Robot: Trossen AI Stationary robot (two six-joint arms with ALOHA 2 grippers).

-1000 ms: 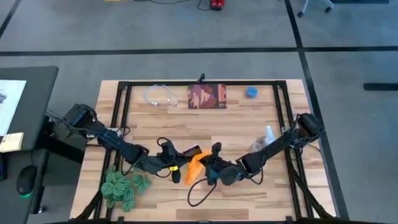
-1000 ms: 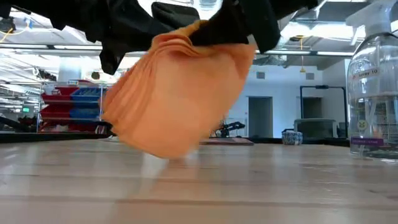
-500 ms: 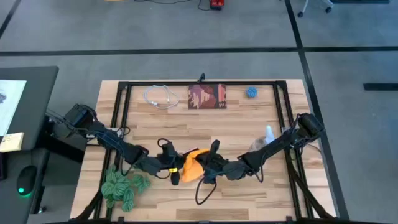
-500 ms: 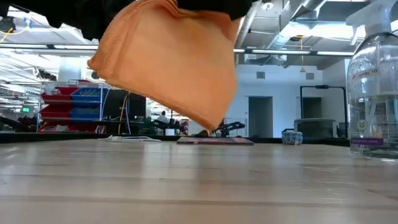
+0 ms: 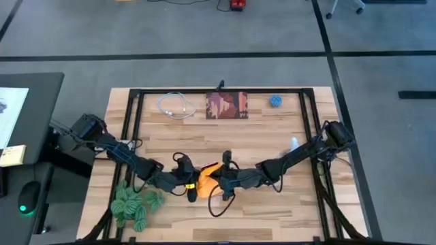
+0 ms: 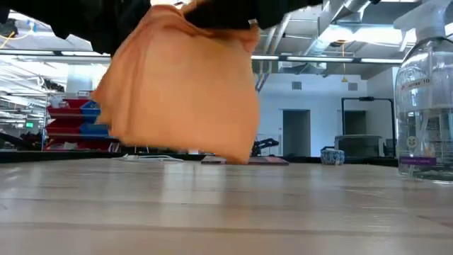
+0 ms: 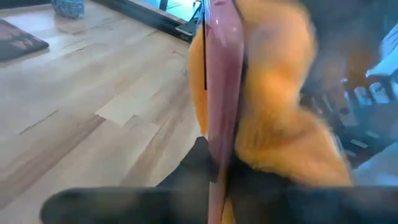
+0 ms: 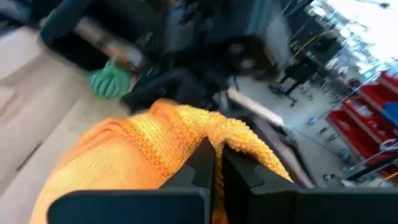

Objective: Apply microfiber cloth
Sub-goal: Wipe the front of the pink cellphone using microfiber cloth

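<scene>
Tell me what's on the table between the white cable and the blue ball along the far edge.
In the high view, the dark red-brown printed square lies between the white cable and the blue ball.

We see the microfiber cloth [image 5: 206,180], bright orange with a waffle weave, bunched and hanging clear above the table's front middle. It drapes in soft folds against a thin phone edge [image 7: 222,93].

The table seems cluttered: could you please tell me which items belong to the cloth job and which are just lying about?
In use:
- microfiber cloth, pinched in the right gripper, off the table
- smartphone, held edge-on by the left gripper, against the cloth

Lying about:
- white cable
- red-brown printed square
- blue ball
- spray bottle
- green plant
</scene>
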